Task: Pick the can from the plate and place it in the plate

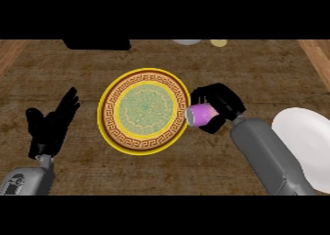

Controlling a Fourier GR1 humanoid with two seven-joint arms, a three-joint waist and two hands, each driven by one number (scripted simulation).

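So the right hand (218, 104) has its black fingers and thumb curled around the can (200, 114), holding it right at the right-hand rim of the patterned plate (146, 73). The can is purple/pink with a pale grey round end, and that end faces left and a bit toward the lower edge of the view, pointing in at the patterned plate. So its long axis runs roughly sideways across the counter, tipped over instead of standing upright. I can't tell if the can is touching the plate rim or just hanging beside it. The hand covers most of the can's far side, so only the end and a strip of the body show.

The patterned plate has a yellow edge, a brown key-pattern band and a greenish middle, and nothing sits on it. Behind the right forearm, at the right edge of the view, there's a plain white plate (315, 137), partly hidden by the arm.

Over on the left, the left hand (51, 124) rests open with fingers spread and pointing up, well apart from the patterned plate.

Along the far edge of the wooden counter (73, 69) there's a dark box-like thing (96, 44), a grey round thing (186, 41) and a small yellowish thing (219, 42), all cut off, so I can't tell what they are.
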